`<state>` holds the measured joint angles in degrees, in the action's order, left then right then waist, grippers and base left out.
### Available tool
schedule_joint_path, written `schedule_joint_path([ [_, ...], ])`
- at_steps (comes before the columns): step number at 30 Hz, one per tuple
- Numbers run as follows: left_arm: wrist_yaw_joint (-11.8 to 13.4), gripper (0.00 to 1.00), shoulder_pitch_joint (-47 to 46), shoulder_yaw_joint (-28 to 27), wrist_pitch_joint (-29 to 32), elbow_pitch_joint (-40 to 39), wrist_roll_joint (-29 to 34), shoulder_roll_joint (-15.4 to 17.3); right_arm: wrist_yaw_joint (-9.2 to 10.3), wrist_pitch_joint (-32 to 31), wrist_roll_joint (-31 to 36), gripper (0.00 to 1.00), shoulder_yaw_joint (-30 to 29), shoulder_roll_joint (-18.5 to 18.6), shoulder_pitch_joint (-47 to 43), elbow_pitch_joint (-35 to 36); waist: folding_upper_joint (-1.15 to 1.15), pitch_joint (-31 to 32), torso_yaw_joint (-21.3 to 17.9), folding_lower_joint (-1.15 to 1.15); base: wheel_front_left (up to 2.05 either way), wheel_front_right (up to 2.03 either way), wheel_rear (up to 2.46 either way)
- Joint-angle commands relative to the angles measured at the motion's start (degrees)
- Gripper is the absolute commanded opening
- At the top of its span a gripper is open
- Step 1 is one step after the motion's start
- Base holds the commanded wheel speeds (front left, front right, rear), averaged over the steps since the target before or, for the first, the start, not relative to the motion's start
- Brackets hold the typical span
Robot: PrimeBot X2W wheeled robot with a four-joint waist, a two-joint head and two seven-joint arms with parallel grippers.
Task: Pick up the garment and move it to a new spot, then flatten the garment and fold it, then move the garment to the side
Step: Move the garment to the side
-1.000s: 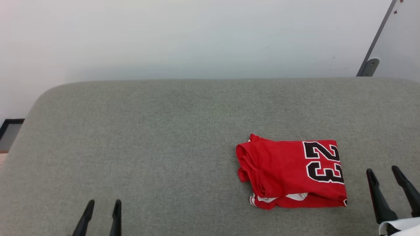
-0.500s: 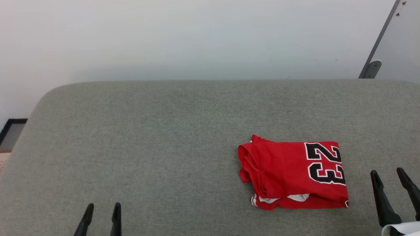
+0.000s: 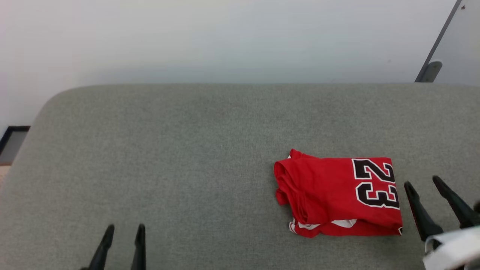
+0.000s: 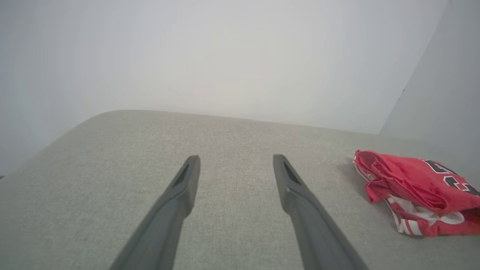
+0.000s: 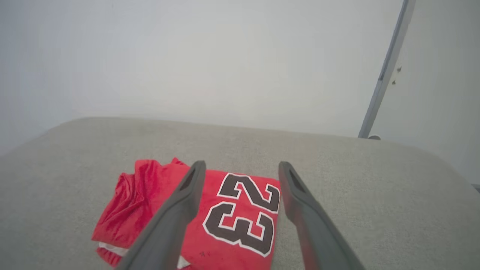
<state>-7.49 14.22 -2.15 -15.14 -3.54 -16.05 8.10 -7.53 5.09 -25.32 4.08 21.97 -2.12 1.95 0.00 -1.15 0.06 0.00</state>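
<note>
Head view, folded garment (image 3: 330,195) reading 23, left gripper (image 3: 125,227) spread, right gripper (image 3: 422,181) spread

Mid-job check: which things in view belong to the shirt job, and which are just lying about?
Job: folded red shirt; left gripper, open, well clear of it; right gripper, open, close beside it.
Just there: grey cushion under the shirt; white wall; grey post, upper right; dark frame, left edge.

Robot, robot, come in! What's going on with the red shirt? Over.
Left gripper open, empty. Right gripper open, empty, beside garment. Garment folded, lying on grey padded surface. Nothing between them.
</note>
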Motion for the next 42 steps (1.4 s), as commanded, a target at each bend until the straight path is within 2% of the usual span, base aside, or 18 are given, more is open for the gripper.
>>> schedule_joint_path([
  [1, 0.03, 1.00, -1.99, 0.32, 0.05, -0.22, 0.57, -0.07, 0.09, -4.87, -1.76, 1.00, 1.56, 1.54, 3.37, -1.47, 0.00, -2.20, 0.02, 0.00, 0.00, 0.00, 0.00],
  [7, 0.03, 1.00, -5.24, 0.79, 0.05, 0.39, 0.77, -0.48, 0.09, -27.27, -7.07, 1.00, 6.03, 7.24, 12.67, -5.68, 0.00, -5.94, -0.11, 0.00, 0.00, 0.00, 0.00],
  [8, 0.03, 1.00, -5.24, 0.79, 0.05, 0.39, 0.77, -0.48, 0.09, -27.27, -7.07, 1.00, 6.03, 7.24, 12.67, -5.68, 0.00, -5.94, -0.11, 0.00, 0.00, 0.00, 0.00],
  [11, 0.03, 1.00, -6.64, 0.71, 0.05, 0.83, 0.52, -1.03, 0.09, -38.95, -10.56, 1.00, 7.84, 9.60, 16.47, -7.07, 0.00, -7.75, 0.01, 0.00, 0.00, 0.00, 0.00],
  [15, 0.03, 1.00, -9.11, 1.81, 0.05, 1.26, 0.93, -1.49, 0.09, -49.75, -13.38, 1.00, 8.39, 10.49, 20.10, -9.58, 0.00, -10.97, 0.45, 0.00, 0.00, 0.00, 0.00],
  [19, 0.03, 1.00, -11.88, 2.75, 0.04, 1.45, 1.09, -1.72, 0.08, -53.11, -14.25, 1.00, 7.17, 8.54, 23.05, -12.25, 0.00, -14.25, 1.06, 0.00, 0.00, 0.00, 0.00],
  [25, 0.03, 1.00, -15.70, 4.61, 0.05, 2.51, 0.82, -1.24, 0.09, -53.36, -13.55, 1.00, 8.78, 6.61, 24.11, -15.11, 0.00, -17.72, 1.36, 0.00, 0.00, 0.00, 0.00],
  [27, 0.03, 1.00, -16.82, 4.82, 0.05, 2.62, 0.71, -0.93, 0.09, -52.23, -14.14, 0.16, 8.82, 6.23, 24.08, -15.16, 0.00, -18.39, 1.12, 0.00, 0.00, 0.00, 0.00],
  [28, 0.03, 1.00, -17.24, 4.93, 0.05, 2.67, 0.88, -0.81, 0.10, -51.70, -14.30, 0.00, 8.72, 6.17, 23.80, -15.26, 0.00, -18.51, 0.96, 0.00, 0.00, 0.00, 0.00],
  [36, 0.03, 1.00, -19.95, 6.08, 0.05, 2.14, -0.05, 0.95, 0.15, -42.97, -17.69, 0.00, 4.02, 6.90, 23.37, -13.41, 0.00, -18.77, -3.13, 0.00, 0.00, 0.00, 0.00],
  [42, 0.03, 1.00, -24.00, 8.81, 0.05, 0.83, 1.51, 4.99, 0.09, -37.46, -18.94, 0.00, -0.44, 8.52, 24.08, -14.33, 0.00, -20.89, -8.84, 0.00, 0.00, 0.00, 0.00],
])
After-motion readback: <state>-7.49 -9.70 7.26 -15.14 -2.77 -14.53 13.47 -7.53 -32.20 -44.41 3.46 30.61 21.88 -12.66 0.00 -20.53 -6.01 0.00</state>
